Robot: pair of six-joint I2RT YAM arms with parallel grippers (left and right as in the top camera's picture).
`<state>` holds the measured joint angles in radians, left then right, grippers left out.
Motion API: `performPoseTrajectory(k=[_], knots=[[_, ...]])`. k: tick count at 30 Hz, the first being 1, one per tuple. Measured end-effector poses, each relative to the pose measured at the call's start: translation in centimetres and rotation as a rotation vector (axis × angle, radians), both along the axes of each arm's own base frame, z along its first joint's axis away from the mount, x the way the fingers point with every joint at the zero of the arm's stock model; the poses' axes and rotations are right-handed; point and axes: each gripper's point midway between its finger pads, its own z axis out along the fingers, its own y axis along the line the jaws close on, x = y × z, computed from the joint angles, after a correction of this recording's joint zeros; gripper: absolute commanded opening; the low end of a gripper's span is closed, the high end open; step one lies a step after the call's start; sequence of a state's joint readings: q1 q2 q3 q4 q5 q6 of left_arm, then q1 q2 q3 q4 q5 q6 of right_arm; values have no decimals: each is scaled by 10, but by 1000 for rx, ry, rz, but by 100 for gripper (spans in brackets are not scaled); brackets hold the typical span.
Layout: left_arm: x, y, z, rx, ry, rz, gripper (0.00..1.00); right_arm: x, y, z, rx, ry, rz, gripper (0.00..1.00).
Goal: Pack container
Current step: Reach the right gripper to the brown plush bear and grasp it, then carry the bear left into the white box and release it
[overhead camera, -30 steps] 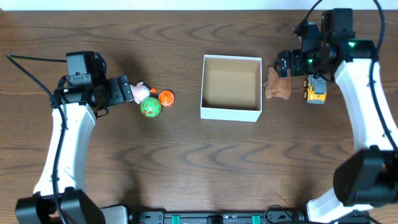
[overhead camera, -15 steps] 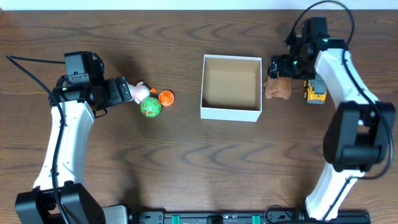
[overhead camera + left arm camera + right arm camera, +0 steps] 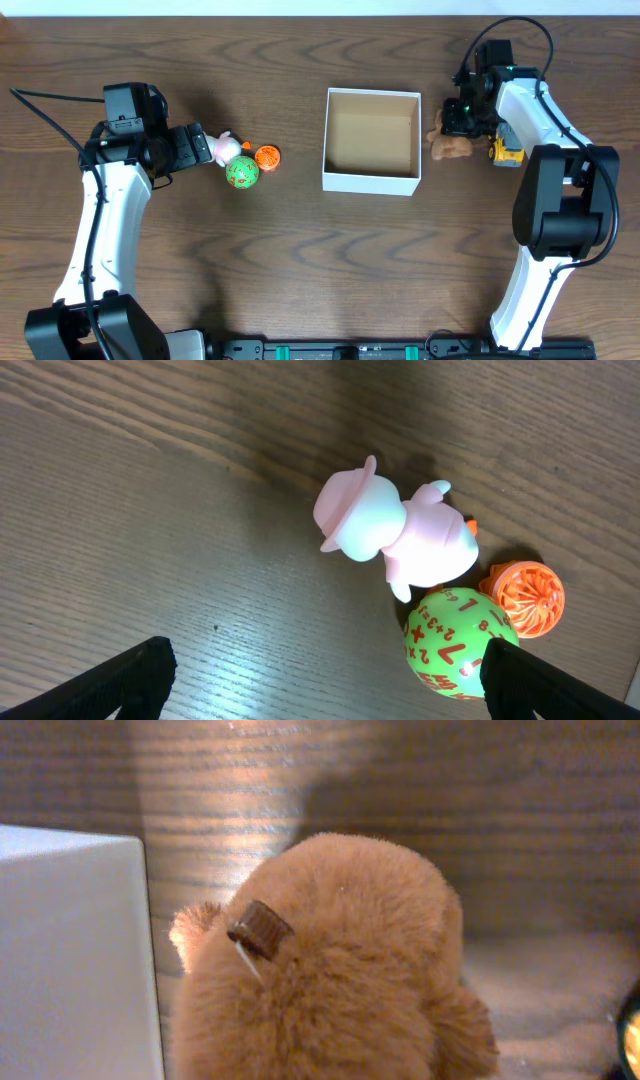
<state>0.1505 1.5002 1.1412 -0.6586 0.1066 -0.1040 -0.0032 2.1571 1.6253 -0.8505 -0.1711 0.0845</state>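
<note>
the right tool (image 3: 455, 122) hangs low over a brown plush toy (image 3: 340, 970). its fingers are out of sight in both the overhead and right wrist views, so i cannot tell whether they are spread or pressed onto the fur. the plush sits on the tabletop (image 3: 300, 270) just beside the right wall of the container (image 3: 371, 183), so close that i cannot tell whether they touch. a small yellow toy truck (image 3: 507, 150) lies just right of the plush. the container is the white-walled box in the middle of the tabletop, lidless, with its brown cardboard floor bare; nothing has been packed into it. on the left side, the left tool (image 3: 325, 670) is spread wide, its fingertips at the bottom corners of its wrist view with wood grain and part of the green ball between them, holding nothing. just beyond it a pale pink animal figure (image 3: 400, 535) lies on its side, touching a green ball printed with red numbers (image 3: 460, 642), and a ridged orange ball (image 3: 525, 597) is tucked against the green one. this cluster is well apart from the container's left wall. my judgement is that the task is at its very start: all five toys are outside the box, the plush looks likely to go in first, and whether it is already grasped i cannot say, but its lift and drop, and all the steps for the other toys, are not yet done.
</note>
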Motion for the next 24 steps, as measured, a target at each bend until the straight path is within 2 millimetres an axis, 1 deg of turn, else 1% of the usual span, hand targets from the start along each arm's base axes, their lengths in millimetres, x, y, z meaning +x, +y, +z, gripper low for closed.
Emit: performPoseTrajectory(k=[1, 3, 5, 7, 10, 12, 13, 14, 15, 17, 19, 21, 24], knots=[[0, 0, 0, 0, 0, 0, 98, -2, -2, 1, -9, 9, -4, 1], [0, 0, 0, 0, 0, 0, 98, -7, -2, 10, -19, 18, -6, 1], [0, 0, 0, 0, -1, 0, 98, -6, -2, 28, -29, -8, -6, 1], [0, 0, 0, 0, 0, 0, 98, 2, 3, 64, -33, -84, 1, 1], [0, 0, 0, 0, -1, 0, 98, 10, 23, 136, -26, -255, 26, 1], [0, 0, 0, 0, 0, 0, 98, 5, 44, 183, -4, -361, 44, 1], [0, 0, 0, 0, -1, 0, 98, 1, 55, 202, 11, -401, 52, 1], [0, 0, 0, 0, 0, 0, 98, -5, 68, 218, 29, -430, 61, 1], [0, 0, 0, 0, -1, 0, 98, -11, 78, 228, 46, -442, 66, 1], [0, 0, 0, 0, 0, 0, 98, -20, 99, 232, 77, -435, 75, 1], [0, 0, 0, 0, 0, 0, 98, -25, 118, 221, 100, -394, 72, 1], [0, 0, 0, 0, -1, 0, 98, -27, 136, 200, 113, -348, 70, 1], [0, 0, 0, 0, 0, 0, 98, -31, 158, 158, 100, -270, 57, 1]])
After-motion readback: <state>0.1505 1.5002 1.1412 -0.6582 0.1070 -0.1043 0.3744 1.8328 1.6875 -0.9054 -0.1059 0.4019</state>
